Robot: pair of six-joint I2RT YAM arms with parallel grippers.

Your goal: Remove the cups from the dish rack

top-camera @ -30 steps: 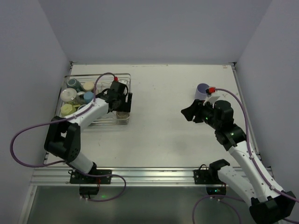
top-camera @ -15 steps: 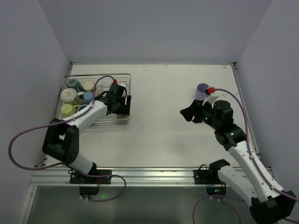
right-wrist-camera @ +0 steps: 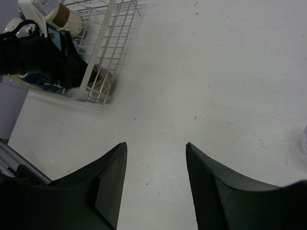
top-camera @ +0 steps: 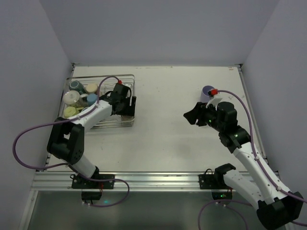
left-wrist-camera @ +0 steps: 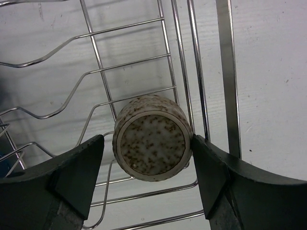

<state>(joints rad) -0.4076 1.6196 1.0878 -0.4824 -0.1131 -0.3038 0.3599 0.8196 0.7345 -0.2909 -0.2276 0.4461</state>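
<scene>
Table: we see a white matt top [top-camera: 168, 96], lightly scuffed and specked in the close views.
Walls: we count three plain, pale grey-lavender panels, the back wall [top-camera: 158, 28], left wall [top-camera: 29, 57] and right wall [top-camera: 283, 57], each meeting one table edge.
Near edge: a silver metal rail [top-camera: 158, 181] runs its full width.
Below the rail: a dark grey-green surface [top-camera: 158, 211].
Light: even and soft; we find only faint shadows.
</scene>
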